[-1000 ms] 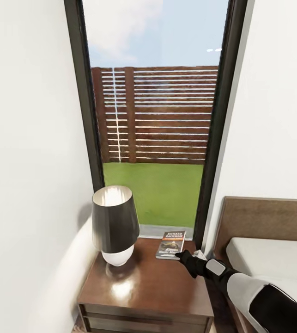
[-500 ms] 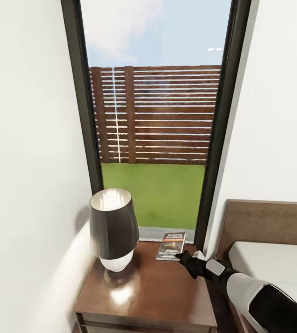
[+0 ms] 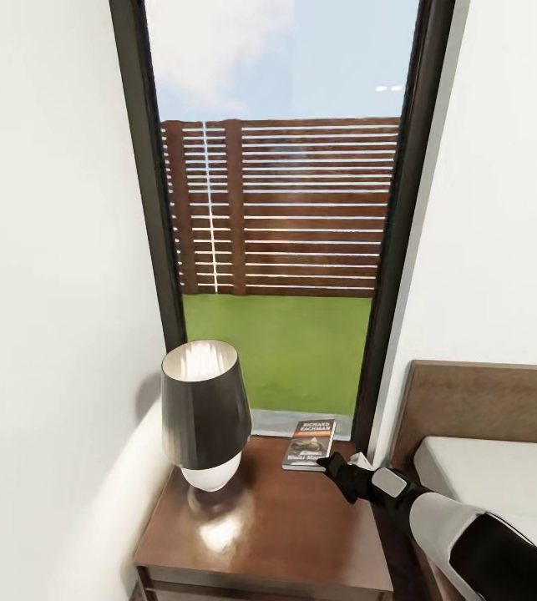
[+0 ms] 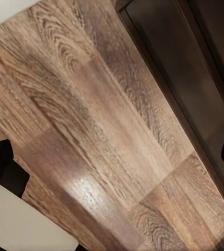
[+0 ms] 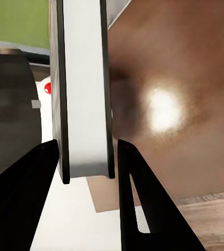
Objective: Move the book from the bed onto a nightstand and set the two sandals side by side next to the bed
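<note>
nothing moved: book (image 3: 310, 443) on nightstand (image 3: 260, 534)

Head cam faces nightstand (image 3: 260, 517), window; R wrist close on it (shared); L wrist floorward.

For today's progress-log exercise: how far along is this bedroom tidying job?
Done: the dark paperback book lies on the glossy dark-brown wooden nightstand. In hand: the right tool straddles its edge, release unclear. Left: both sandals beside the low grey-mattress bed.
</note>
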Controlling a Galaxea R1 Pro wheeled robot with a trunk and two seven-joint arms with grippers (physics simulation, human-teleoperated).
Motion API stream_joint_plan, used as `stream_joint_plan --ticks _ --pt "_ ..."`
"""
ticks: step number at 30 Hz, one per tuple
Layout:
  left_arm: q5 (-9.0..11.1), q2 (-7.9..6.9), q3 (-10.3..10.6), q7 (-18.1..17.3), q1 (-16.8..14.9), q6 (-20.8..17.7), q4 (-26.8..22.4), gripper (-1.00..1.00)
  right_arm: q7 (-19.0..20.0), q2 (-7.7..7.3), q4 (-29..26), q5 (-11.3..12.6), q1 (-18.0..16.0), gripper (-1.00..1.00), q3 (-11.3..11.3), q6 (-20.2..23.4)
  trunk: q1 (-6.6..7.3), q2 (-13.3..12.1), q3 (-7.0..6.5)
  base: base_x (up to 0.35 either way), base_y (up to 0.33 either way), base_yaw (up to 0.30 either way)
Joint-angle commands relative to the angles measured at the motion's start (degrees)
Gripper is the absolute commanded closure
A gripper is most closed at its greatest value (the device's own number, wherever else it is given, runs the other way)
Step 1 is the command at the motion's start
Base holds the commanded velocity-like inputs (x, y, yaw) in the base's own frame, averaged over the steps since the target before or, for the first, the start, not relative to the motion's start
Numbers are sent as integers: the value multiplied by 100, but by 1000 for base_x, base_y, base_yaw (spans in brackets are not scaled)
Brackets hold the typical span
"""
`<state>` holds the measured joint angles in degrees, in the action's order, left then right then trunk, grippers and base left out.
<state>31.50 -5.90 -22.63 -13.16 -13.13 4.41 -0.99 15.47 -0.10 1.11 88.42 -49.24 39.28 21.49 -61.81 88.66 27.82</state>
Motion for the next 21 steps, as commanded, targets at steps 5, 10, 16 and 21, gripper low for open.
stream_joint_plan --ticks 5,10,16,21 --pt "-3 0 -33 -23 -5 13 12 -100 35 1 12 44 -6 100 48 22 0 3 6 0 0 0" --pt "0 -6 -47 -16 -5 0 -5 -100 41 6 12 44 -6 100 52 22 0 3 6 0 0 0" --pt "18 0 -61 -31 -10 -48 -170 -100 43 9 12 44 -6 100 56 22 0 3 6 0 0 0" --pt "31 18 -65 -34 -13 -184 -398 -100 49 14 12 44 -6 100 60 22 0 3 6 0 0 0"
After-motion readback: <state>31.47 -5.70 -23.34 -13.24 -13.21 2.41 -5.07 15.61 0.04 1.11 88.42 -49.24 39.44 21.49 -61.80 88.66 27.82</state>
